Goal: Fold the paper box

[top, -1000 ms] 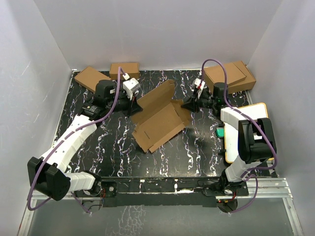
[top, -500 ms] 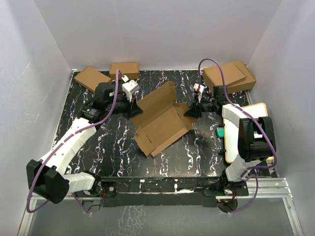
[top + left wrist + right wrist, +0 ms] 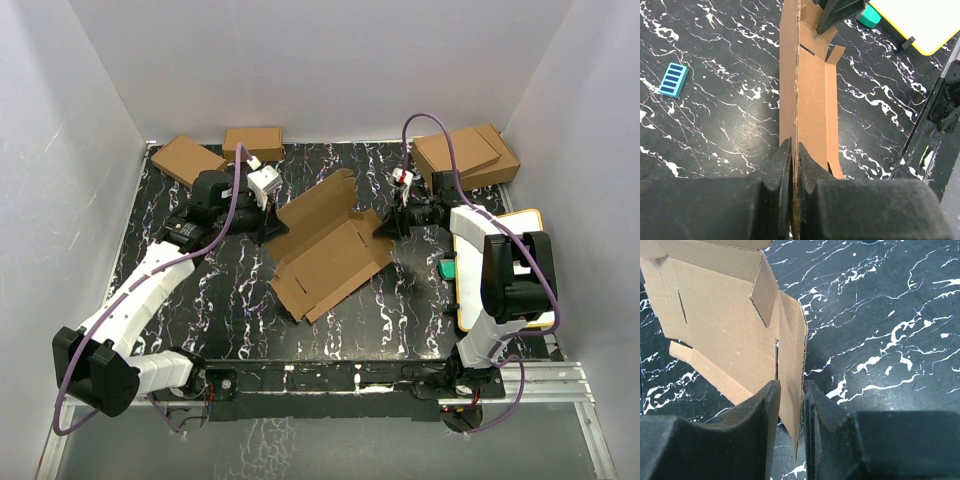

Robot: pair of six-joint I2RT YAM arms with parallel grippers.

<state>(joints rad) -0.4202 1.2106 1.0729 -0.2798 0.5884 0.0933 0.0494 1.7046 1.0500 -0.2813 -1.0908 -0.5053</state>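
A brown cardboard paper box (image 3: 325, 255), only partly folded, lies near the middle of a black surface (image 3: 200, 290) veined with white. One long panel stands raised along the box's far side. The left pincer (image 3: 795, 148) is clenched on one end of that raised panel, the cardboard edge pinched between its two fingers, seemingly to hold the wall upright along its crease. The right pincer (image 3: 790, 387) stands partly open around a side flap at the opposite end, the flap loose between its fingers, probably to steady that end or turn it inward. Two small flat brown boxes (image 3: 215, 152) sit at the far left corner, and larger stacked boxes (image 3: 467, 155) sit at the far right. A white board with a yellow rim (image 3: 500, 265) lies along the right edge, with a green object (image 3: 447, 268) just beside it. The left wrist view also shows a small blue ribbed block (image 3: 673, 80) on the surface. Plain white walls enclose the space on three sides.
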